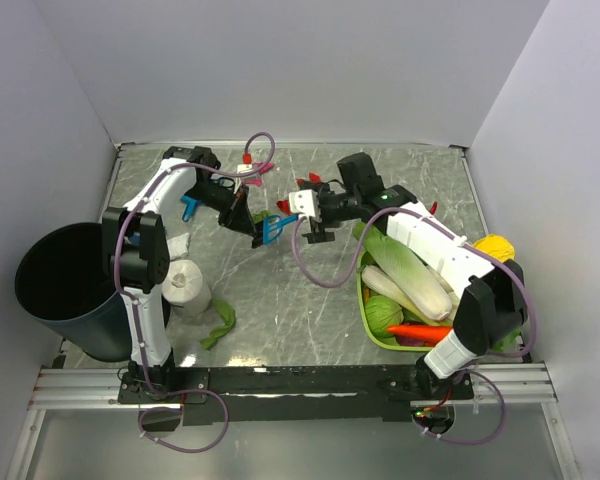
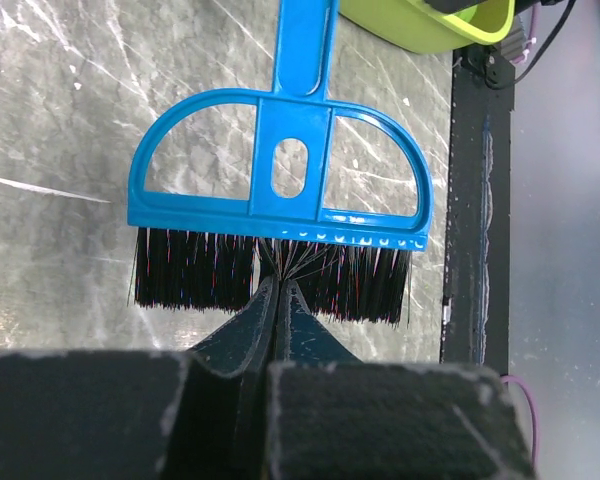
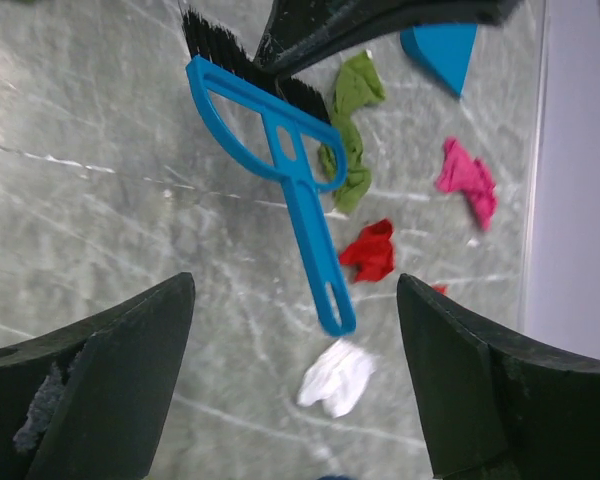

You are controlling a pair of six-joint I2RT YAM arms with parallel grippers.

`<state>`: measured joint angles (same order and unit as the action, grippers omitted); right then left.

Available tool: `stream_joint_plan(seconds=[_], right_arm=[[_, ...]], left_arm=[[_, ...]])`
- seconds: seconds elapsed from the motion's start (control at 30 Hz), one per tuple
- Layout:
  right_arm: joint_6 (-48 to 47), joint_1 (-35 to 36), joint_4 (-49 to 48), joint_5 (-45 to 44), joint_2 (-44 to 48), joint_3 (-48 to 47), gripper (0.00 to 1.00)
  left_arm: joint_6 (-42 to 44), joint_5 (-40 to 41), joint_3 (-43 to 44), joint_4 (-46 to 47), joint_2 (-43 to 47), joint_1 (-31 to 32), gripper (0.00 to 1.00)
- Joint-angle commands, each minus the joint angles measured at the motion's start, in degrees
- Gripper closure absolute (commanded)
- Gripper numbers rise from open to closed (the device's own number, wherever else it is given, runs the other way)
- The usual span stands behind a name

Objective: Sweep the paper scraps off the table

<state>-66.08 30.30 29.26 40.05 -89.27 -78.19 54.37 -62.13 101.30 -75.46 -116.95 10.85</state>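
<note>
**Paper scraps**: loose on the desk, far-centre, none gathered.
- The green scrap is just beside the bristles.
- A red one lies near the handle's end.
- The magenta scrap sits further toward the wall.
- The white scrap lies apart from the rest.

**Brush**: blue, above or on the scrap patch. I cannot tell whether the bristles touch the desk.

**Step in hand (judgement):** sweeping has not begun. The brush is being passed into a usable grip.
- The left tool is clenched on the bristle end, with the handle sticking out free.
- The right tool is released, fingers wide. In its own view the handle's end lies between them, untouched.

**Next move calls for:**
- The right tool settles squarely around the handle, near its end.
- It closes firmly before the left tool lets go. If the left tool lets go early, the brush would likely drop among the scraps and scatter them.

**Pose:**
- The left arm runs up the left side of the desk, then bends inward so the forearm points to the centre.
- The right arm stretches diagonally from its base over the green basket, wrist turned left toward the brush.
- The two tools are near each other, not touching.
</note>
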Motion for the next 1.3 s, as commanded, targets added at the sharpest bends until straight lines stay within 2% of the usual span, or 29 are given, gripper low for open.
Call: stream_joint_plan(seconds=[0.0, 0.13, 0.17, 0.23, 0.27, 0.33, 0.37, 0.4, 0.43, 0.47, 0.5, 0.53, 0.57, 0.6, 0.63, 0.67, 0.73, 0.8, 0.9, 0.97, 1.13, 1.27], right_arm=[[-9.1, 1.9, -6.1, -1.6, -2.0, 0.9, 0.15], [-12.2, 2.3, -6.0, -4.6, -4.9, 0.0, 0.22], [-11.7, 2.5, -7.5, -5.7, -5.1, 0.3, 0.29], [-11.9, 2.5, -10.7, -6.6, -4.9, 2.7, 0.35], [-12.0, 2.5, -12.6, -7.2, -4.7, 3.2, 0.44], [-11.5, 2.4, -12.6, -7.4, -4.8, 3.4, 0.54], [-9.9, 2.4, -11.2, -7.7, -4.9, 2.8, 0.66], [-8.8, 2.4, -9.8, -7.8, -5.3, 0.9, 0.72], [-7.6, 2.1, -8.0, -7.9, -5.6, -0.3, 0.85], [-3.9, 1.9, -5.5, -7.3, -5.7, -1.5, 0.93], [-1.3, 1.3, -4.9, -6.7, -5.6, -2.9, 1.0], [2.0, 0.1, -5.0, -6.1, -5.5, -3.5, 1.0], [8.4, -0.6, -4.5, -5.4, -5.5, -4.2, 1.0], [11.2, -1.3, -1.6, -3.5, -6.0, -6.2, 1.0], [15.8, -3.0, 0.1, -2.4, -6.4, -7.4, 1.0], [17.6, -3.8, 2.0, -0.8, -6.9, -8.4, 1.0], [20.1, -5.2, 8.9, 3.6, -8.5, -11.8, 1.0], [20.2, -6.4, 16.4, 6.9, -10.6, -15.7, 1.0], [19.5, -6.7, 21.2, 8.9, -11.6, -18.3, 1.0], [19.3, -6.8, 22.5, 9.9, -11.5, -18.6, 1.0], [18.8, -6.7, 26.5, 10.5, -13.6, -23.2, 1.0], [20.3, -6.7, 26.1, 10.3, -15.0, -25.4, 1.0]], left_arm=[[3.1, -3.9, 0.7, -2.9, 1.8, 0.1, 0.99], [3.1, -4.0, 0.9, -3.1, 2.2, 0.1, 0.99], [3.2, -4.0, 1.0, -3.1, 2.3, 0.0, 0.99], [3.6, -4.0, 1.0, -3.0, 2.5, -0.2, 0.99], [3.6, -4.1, 1.1, -3.0, 2.4, -0.3, 0.99], [3.4, -4.3, 1.6, -2.9, 2.4, -0.7, 0.99], [3.3, -4.2, 1.8, -2.9, 2.4, -0.9, 0.97], [1.5, -4.1, 1.7, -0.4, 2.7, -1.1, 0.87], [-1.8, -4.6, 0.9, 3.4, 3.5, -2.1, 0.77], [-8.2, -5.9, -0.5, 7.3, 6.7, -2.8, 0.61], [-13.0, -6.7, -5.1, 20.1, 9.1, -3.6, 0.5], [-18.9, -5.7, -8.1, 27.8, 11.9, -4.7, 0.4], [-29.0, -4.4, -11.3, 35.0, 17.9, -5.0, 0.32], [-33.0, -2.9, -17.4, 43.1, 20.9, -5.1, 0.3], [-36.5, 0.7, -20.1, 55.1, 23.7, -5.0, 0.28], [-41.6, 2.1, -22.4, 60.4, 27.9, -5.0, 0.23], [-44.2, 3.2, -24.7, 65.7, 30.2, -4.8, 0.21], [-42.7, 1.8, -21.3, 63.4, 30.4, -4.5, 0.21], [-38.2, 0.3, -15.2, 54.9, 27.7, -3.2, 0.23], [-32.0, 1.4, -11.7, 48.3, 25.5, -1.4, 0.23], [-26.3, 4.3, -12.2, 48.9, 24.6, 2.3, 0.24], [-21.2, 3.5, -7.7, 43.0, 22.2, 4.6, 0.32]])
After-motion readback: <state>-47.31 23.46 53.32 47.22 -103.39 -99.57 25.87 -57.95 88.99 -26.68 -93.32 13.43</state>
